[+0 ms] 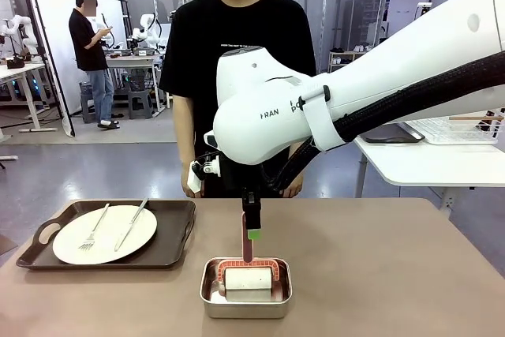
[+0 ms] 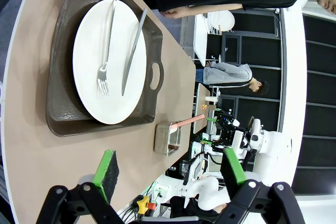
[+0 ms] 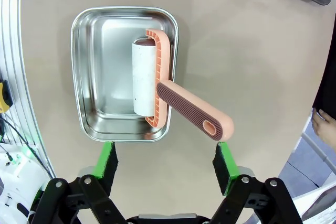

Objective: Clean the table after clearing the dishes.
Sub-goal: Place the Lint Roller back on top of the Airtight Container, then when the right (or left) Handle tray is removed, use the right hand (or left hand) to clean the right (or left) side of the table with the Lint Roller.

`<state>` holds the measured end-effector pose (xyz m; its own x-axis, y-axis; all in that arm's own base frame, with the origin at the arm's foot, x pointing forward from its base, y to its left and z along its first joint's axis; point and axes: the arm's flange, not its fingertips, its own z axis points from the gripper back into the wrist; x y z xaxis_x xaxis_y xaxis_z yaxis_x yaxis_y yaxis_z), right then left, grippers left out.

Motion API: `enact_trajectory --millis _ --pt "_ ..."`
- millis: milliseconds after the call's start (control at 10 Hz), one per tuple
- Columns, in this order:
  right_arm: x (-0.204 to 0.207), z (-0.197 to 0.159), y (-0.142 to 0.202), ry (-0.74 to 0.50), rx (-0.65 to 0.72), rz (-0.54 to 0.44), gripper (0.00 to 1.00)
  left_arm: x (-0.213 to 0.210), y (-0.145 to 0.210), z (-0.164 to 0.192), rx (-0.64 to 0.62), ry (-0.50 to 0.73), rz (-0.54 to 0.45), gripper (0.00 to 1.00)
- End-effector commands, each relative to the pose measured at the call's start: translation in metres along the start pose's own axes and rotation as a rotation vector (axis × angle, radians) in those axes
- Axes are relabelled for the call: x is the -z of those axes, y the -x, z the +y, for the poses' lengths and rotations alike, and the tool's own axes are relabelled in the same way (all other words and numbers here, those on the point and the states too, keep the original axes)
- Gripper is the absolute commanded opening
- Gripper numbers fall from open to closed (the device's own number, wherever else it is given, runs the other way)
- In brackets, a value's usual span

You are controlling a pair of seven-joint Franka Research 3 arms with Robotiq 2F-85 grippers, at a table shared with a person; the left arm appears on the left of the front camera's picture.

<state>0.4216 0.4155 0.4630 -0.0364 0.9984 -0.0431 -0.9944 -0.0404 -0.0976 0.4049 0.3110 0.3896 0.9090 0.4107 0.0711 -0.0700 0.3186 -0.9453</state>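
Observation:
On the tan table [image 1: 379, 274], at the left, a dark tray [image 1: 170, 246] carries the dishes: a white plate [image 1: 110, 241] with a fork [image 1: 95, 228] and a knife [image 1: 132, 224]. My left gripper [image 2: 170, 169] hovers open and away from the tray [image 2: 63, 103] and its plate [image 2: 89, 40]. My right gripper [image 3: 166, 165] is open above a steel pan [image 3: 100, 66] that holds a pink-handled lint roller [image 3: 189, 106]. The roller's handle end lies close to one green pad [image 3: 224, 167]. From the front, this gripper [image 1: 252, 233] hangs just over the upright handle [image 1: 247, 249].
A person in a black shirt [image 1: 237, 45] stands at the table's far edge, behind my right arm [image 1: 355, 92], with a hand [image 3: 323, 124] near the edge. The pan [image 1: 245, 288] sits near the front middle. Bare tabletop lies to its right.

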Motion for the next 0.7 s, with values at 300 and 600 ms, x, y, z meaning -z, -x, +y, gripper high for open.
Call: enact_trajectory --millis 300,600 --pt "-0.0011 0.0029 -0.0021 -0.004 -0.006 0.004 0.92 -0.0024 0.0020 -0.0004 0.001 0.002 -0.004 1.00" --pt "-0.0011 0.0029 -0.0021 -0.004 -0.006 0.004 0.92 -0.0024 0.0020 -0.0004 0.001 0.002 -0.004 1.00"
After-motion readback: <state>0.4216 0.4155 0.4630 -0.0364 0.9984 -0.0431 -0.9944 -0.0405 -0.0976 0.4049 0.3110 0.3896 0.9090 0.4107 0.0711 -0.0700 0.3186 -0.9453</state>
